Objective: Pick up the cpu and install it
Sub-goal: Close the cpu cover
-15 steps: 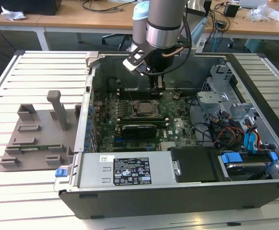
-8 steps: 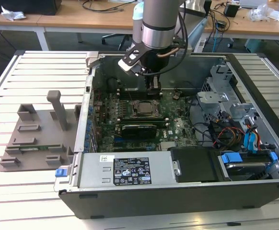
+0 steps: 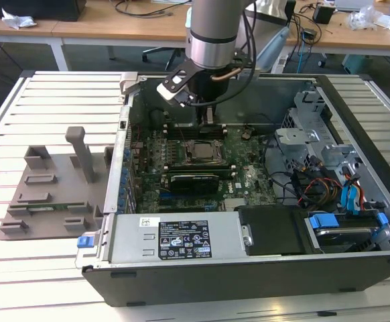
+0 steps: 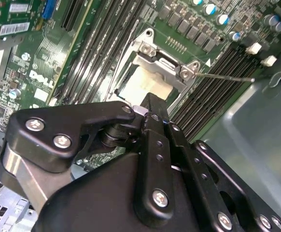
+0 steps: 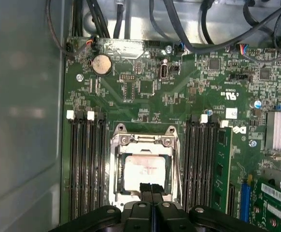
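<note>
The cpu [image 5: 143, 166] is a silvery-grey square lying flat inside the metal socket frame [image 5: 143, 140] on the green motherboard [image 5: 179, 92]. In the second wrist view the cpu [image 4: 141, 83] shows pale under the frame's hinge [image 4: 162, 63]. My gripper [image 5: 151, 188] hangs just over the chip's edge, its two black fingers pressed together with nothing between them. In the exterior view the gripper [image 3: 208, 119] reaches down into the open computer case, a little behind the cpu [image 3: 200, 151]. A thin socket lever [image 4: 225, 76] sticks out sideways from the frame.
Black memory slots [image 5: 85, 164] flank the socket, with one green memory stick [image 5: 221, 159] beside it. The grey case wall [image 5: 24, 121] stands close. Cables [image 5: 189, 29] hang at the board's edge. A grey fixture [image 3: 54, 188] lies at the exterior view's left, the power supply [image 3: 175, 238] in front.
</note>
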### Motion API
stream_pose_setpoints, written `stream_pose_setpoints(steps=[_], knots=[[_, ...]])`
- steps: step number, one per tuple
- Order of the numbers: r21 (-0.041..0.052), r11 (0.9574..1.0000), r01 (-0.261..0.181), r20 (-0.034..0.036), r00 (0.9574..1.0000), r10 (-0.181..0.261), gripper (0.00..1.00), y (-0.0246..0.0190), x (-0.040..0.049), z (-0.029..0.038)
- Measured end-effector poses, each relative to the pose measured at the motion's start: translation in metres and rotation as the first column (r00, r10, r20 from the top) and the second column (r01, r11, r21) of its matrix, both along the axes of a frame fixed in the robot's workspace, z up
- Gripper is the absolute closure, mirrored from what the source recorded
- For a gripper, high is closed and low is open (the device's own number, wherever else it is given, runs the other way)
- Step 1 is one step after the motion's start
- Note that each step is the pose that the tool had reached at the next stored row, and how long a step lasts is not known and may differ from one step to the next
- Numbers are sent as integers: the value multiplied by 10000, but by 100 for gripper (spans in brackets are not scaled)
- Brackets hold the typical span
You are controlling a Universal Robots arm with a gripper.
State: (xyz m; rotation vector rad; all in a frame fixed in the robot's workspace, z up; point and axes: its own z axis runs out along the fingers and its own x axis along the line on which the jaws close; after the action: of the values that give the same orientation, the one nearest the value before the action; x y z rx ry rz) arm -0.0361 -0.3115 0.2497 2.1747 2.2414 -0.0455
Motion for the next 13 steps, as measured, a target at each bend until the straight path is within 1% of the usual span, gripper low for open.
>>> stream_pose_setpoints(steps=[9,13], knots=[[0,10000,0,0,10000,0,89,0,-92,-7],[0,10000,1,1,10000,-1,89,0,-148,-12]])
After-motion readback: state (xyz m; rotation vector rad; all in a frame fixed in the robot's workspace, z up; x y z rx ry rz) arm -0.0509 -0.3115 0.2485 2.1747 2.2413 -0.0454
